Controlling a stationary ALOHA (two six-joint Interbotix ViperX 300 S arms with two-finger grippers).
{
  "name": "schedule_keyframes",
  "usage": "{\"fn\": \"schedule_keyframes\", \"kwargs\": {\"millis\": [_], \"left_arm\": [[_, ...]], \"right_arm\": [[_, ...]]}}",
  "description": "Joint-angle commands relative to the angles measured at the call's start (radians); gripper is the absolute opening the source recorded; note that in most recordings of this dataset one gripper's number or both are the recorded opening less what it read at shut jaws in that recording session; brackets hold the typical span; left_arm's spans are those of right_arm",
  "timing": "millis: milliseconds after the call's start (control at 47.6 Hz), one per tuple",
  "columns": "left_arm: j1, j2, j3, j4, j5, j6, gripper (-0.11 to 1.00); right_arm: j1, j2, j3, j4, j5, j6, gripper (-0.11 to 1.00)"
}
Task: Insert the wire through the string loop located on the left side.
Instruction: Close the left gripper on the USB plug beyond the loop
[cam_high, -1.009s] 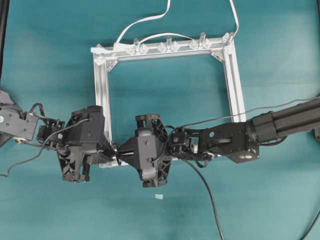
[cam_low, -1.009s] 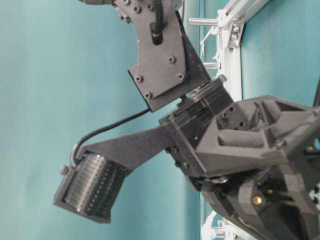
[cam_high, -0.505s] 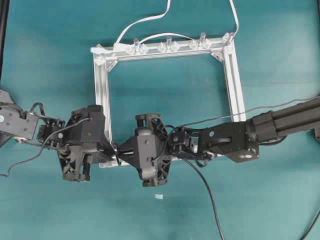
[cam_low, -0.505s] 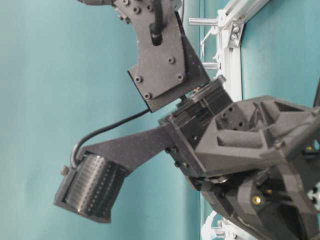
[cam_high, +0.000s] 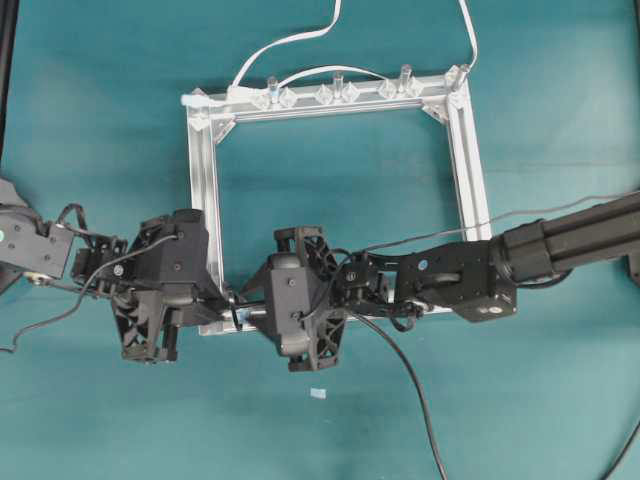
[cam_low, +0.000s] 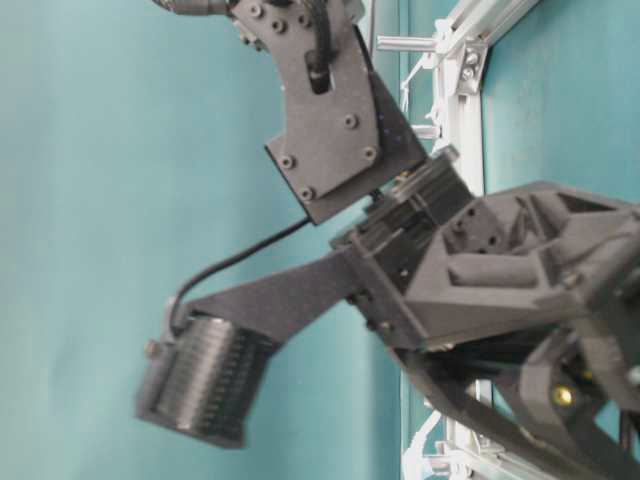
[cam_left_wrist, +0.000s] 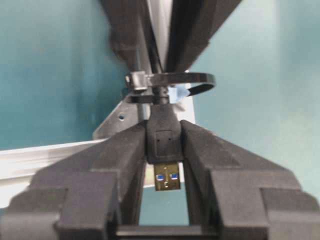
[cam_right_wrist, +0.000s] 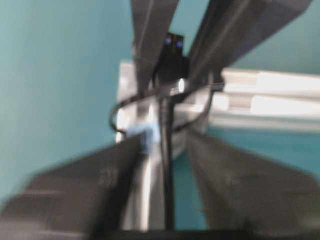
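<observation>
The wire (cam_left_wrist: 164, 131) passes through the string loop (cam_left_wrist: 192, 82), its plug clamped by the left gripper (cam_left_wrist: 163, 142). The right gripper (cam_right_wrist: 165, 165), jaws spread, straddles the cable; only pulling through appears left.

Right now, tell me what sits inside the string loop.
The wire passes through the string loop; its USB plug is pinched in the left hand. The frame behind is partly covered by the fingers.
</observation>
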Motion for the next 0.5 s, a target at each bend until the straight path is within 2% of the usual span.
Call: {"fn": "schedule_keyframes", "kwargs": {"millis": [0,63,105,483], "left_arm": [[0.000,-0.025,-0.014,0.002,0.009,-0.005,0.21],[0.000,-0.031,-0.011,0.002,0.018,-0.005,0.21],[0.000,-0.035,-0.011,0.002,0.025,-0.005,0.21],[0.000,-0.057,-0.006,0.002,0.060,-0.005,0.21]], "right_arm": [[0.005,-0.023,-0.011,-0.003,-0.011,-0.002,0.68],[0.003,-0.026,-0.011,-0.003,-0.015,-0.003,0.83],[0.005,-0.026,-0.009,-0.003,-0.018,-0.003,0.88],[0.005,-0.044,0.020,-0.003,-0.018,-0.003,0.88]]}}
